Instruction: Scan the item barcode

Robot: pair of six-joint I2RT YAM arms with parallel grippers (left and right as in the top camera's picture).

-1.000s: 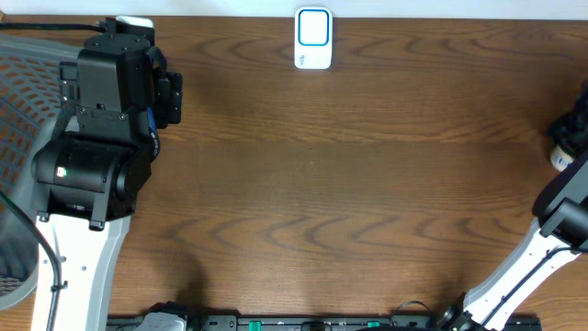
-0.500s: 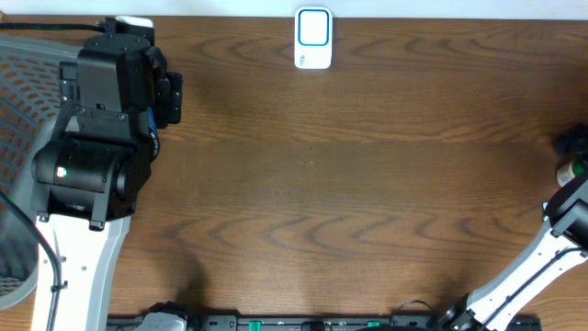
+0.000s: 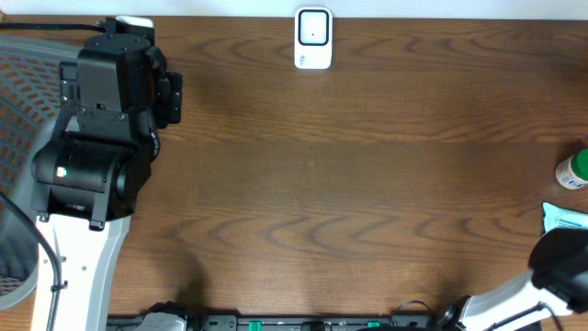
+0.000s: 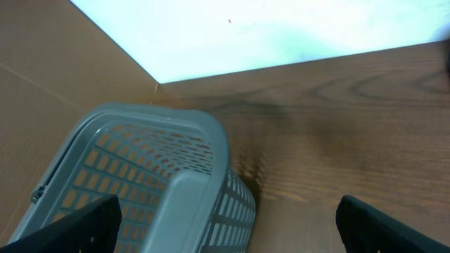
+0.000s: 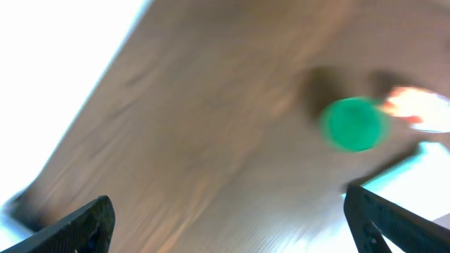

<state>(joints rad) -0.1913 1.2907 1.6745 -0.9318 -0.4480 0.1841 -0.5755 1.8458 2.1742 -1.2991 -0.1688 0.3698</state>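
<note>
Left tool (image 4: 225, 226) by the basket (image 4: 151, 176) and right tool (image 5: 230, 225) near the green-capped bottle (image 5: 354, 124) both released

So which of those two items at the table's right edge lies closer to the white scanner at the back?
The green-capped bottle; the pale blue packet lies nearer the front edge, further from the scanner.

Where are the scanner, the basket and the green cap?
scanner (image 3: 313, 39), overhead view, middle of its white face.
basket (image 4: 186, 204), left wrist view, on its grey rim.
green cap (image 5: 354, 124), right wrist view, centre of the cap's top.
</note>
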